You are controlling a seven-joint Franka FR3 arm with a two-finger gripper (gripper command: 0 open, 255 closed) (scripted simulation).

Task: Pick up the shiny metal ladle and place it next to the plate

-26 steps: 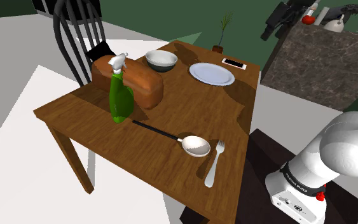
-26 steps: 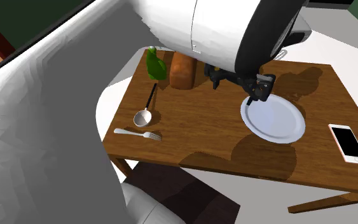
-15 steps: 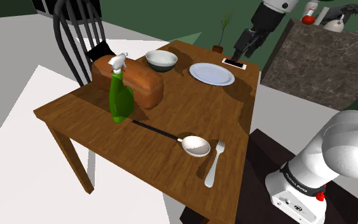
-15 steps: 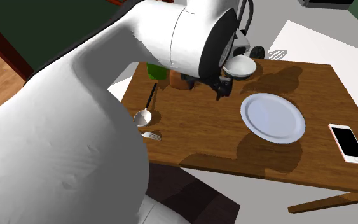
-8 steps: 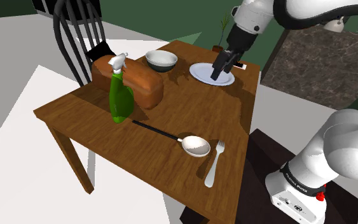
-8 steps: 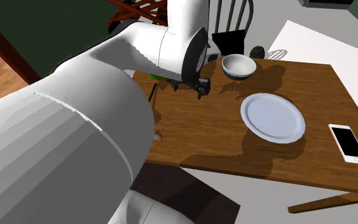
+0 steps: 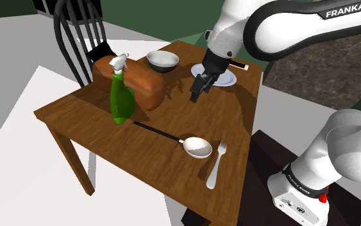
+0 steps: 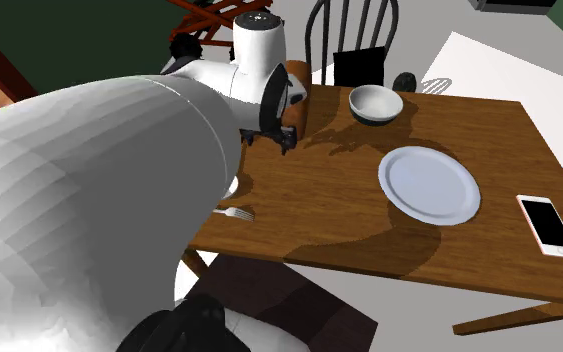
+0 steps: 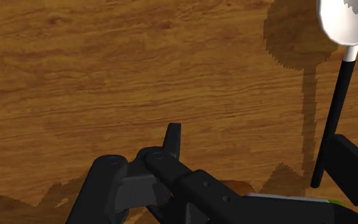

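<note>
The table (image 7: 172,109) is warm brown with streaky wood grain. On the table, the ladle (image 7: 195,147) has a shiny silver bowl and a black handle. The fork (image 7: 216,165) is pale grey, the spray bottle (image 7: 120,99) green with a white head, the loaf (image 7: 143,86) orange-brown, and the plate (image 8: 429,185) plain white. The phone (image 8: 547,225) is white around 1 black screen.

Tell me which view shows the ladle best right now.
The shoulder view: the whole ladle lies on the table, bowl beside the fork, handle toward the green bottle. The wrist view catches part of its bowl and handle. In the second exterior view the arm blocks it.
</note>
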